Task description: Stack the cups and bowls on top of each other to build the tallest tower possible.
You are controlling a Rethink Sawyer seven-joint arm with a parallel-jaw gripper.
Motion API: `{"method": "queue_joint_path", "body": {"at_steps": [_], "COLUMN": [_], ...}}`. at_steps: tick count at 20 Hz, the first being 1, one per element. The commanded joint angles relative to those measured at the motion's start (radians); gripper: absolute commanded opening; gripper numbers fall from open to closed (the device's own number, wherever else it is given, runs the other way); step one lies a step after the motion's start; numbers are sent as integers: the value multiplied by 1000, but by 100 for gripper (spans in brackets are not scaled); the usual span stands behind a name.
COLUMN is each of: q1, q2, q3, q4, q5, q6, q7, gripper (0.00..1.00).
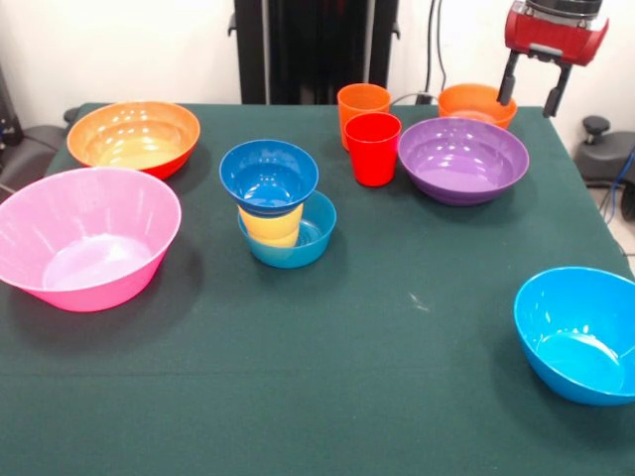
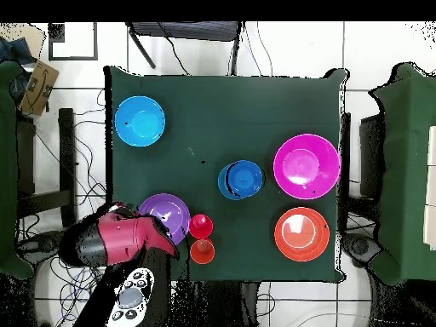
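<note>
While my jaws are hanging wide apart and holding nothing, to the right of the small orange bowl, the tower is sitting near the middle of the green desk: a small blue bowl at the bottom, a yellow cup standing in it, and a second small blue bowl resting on the cup, tilting slightly. Taking the tower as my landmark in the front view, the red cup is standing up and to its right, with the orange cup just behind that, the two nearly touching. Further right of the tower the purple bowl is sitting just beside the red cup, and the small orange bowl is lying right behind it. The bright blue bowl is resting well apart from the tower, down at the right edge. Left of the tower, the large pink bowl is sitting near the front and the large orange bowl behind it.
</note>
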Motion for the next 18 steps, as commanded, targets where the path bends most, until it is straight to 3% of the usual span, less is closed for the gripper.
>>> {"method": "queue_joint_path", "body": {"at_steps": [1,13,18], "q1": [72,75,122], "q2": [30,111,157], "q3": [-50,37,7], "q4": [-47,95,104], "q5": [-95,-76,-78], "q6": [63,-136,-192], "q7": [37,70,90], "gripper": [100,100,100]}}
